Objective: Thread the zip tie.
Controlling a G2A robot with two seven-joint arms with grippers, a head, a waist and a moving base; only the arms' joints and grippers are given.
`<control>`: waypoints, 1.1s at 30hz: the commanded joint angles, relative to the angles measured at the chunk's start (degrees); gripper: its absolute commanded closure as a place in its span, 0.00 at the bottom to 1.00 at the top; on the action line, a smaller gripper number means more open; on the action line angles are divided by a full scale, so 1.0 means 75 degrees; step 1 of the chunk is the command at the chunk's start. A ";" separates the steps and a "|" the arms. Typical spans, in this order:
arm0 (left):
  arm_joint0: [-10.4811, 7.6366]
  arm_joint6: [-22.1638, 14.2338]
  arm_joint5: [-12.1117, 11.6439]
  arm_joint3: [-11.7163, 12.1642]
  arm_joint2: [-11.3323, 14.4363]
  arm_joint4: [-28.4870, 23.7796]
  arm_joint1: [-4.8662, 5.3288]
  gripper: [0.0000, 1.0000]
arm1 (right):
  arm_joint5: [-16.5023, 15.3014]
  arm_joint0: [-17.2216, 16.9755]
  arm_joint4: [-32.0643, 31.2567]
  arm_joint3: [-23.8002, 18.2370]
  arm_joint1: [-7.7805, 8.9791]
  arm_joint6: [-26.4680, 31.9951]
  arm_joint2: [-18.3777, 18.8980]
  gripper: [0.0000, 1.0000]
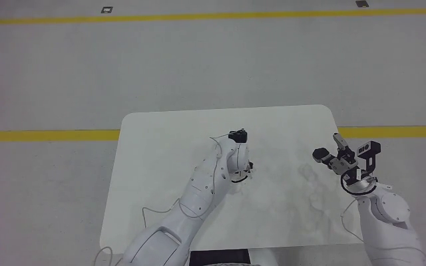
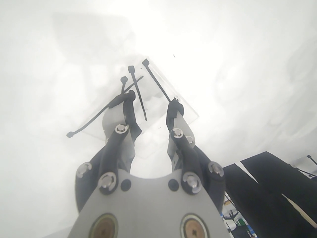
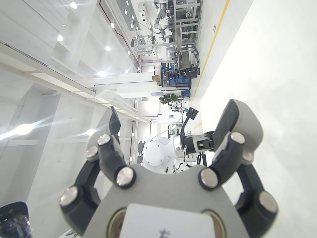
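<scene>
The left hand [image 2: 153, 99] is partly open and grips nothing, with black zip ties [image 2: 138, 94] lying between its fingertips; the right hand [image 3: 172, 114] gapes empty.

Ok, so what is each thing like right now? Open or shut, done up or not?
Left gripper: open, tips down among the zip ties.
Right gripper: open, empty, up off the table.
Zip ties: lying loose on the sheet, none looped that I can see, two crossing.
Sheet: clear, flat on the table.
</scene>
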 commanded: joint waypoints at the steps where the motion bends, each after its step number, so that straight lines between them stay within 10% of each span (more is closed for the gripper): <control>1: 0.0004 -0.0015 0.0000 0.0012 -0.0026 0.0066 -0.0007 0.71 | 0.0000 0.0000 0.0001 0.0000 0.0000 0.0002 0.0000 0.00; 33: -0.0347 0.0086 0.0000 0.0668 -0.0130 0.0103 -0.0147 0.78 | 0.0000 0.0000 0.0001 0.0000 0.0000 0.0002 0.0000 0.00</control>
